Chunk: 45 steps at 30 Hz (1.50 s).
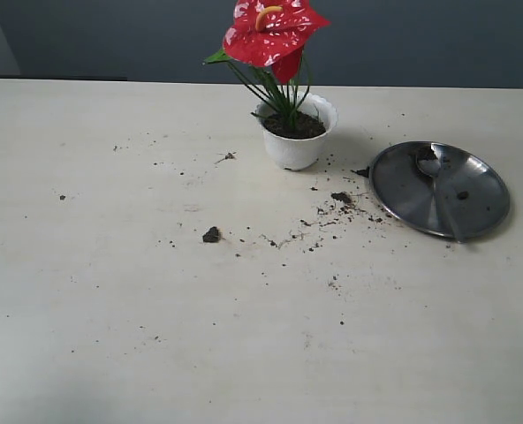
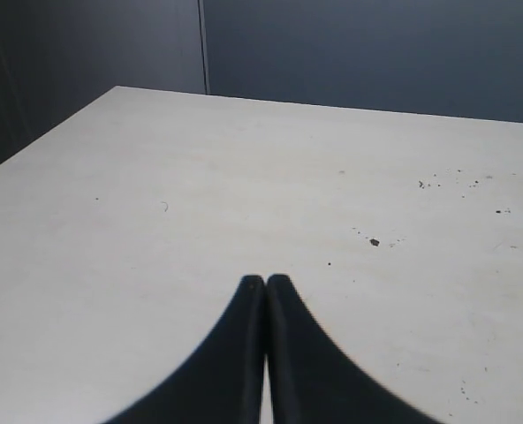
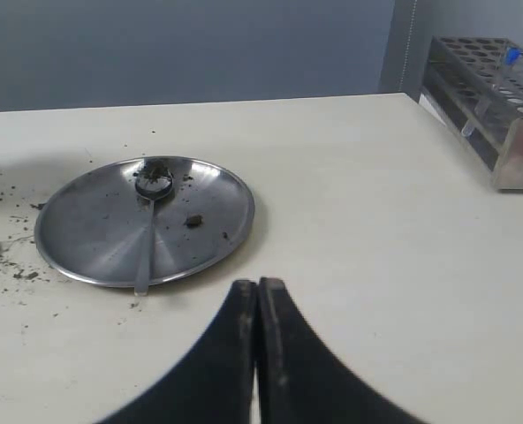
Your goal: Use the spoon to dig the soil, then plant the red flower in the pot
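The red flower (image 1: 271, 32) stands upright in the white pot (image 1: 298, 148), its green stems set in dark soil (image 1: 295, 127) that fills the pot. The spoon (image 1: 439, 181) lies on the round steel plate (image 1: 478, 208) to the pot's right, with soil in its bowl. The right wrist view shows the same spoon (image 3: 147, 235) on the plate (image 3: 208, 225), ahead of my right gripper (image 3: 258, 284), which is shut on nothing. My left gripper (image 2: 266, 280) is shut too, over bare table. Neither gripper appears in the exterior view.
Soil crumbs (image 1: 339, 200) are scattered between pot and plate, with one clump (image 1: 211, 234) further left. A test-tube rack (image 3: 494, 106) stands at the table's edge in the right wrist view. The pale table (image 1: 155, 336) runs wide on the left and front.
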Each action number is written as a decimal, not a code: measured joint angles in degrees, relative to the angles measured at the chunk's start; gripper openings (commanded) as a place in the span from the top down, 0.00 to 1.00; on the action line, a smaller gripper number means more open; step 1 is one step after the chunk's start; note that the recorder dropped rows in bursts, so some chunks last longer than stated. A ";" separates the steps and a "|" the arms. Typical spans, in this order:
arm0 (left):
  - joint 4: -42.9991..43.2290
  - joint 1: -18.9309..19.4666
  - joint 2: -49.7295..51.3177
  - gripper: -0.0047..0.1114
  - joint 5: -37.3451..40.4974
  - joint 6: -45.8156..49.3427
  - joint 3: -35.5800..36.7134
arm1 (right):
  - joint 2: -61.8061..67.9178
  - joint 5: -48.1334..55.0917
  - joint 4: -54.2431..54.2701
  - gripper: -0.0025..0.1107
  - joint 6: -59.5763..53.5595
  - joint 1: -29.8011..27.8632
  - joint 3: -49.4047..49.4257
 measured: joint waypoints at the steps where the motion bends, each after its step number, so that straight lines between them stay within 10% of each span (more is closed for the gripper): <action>1: 0.00 0.00 0.00 0.96 0.28 0.69 0.00 | 0.00 0.00 0.00 0.98 0.00 0.00 0.00; 45: 0.00 -0.35 0.00 0.96 1.22 1.72 0.00 | 0.00 0.00 0.00 0.98 0.00 0.00 0.00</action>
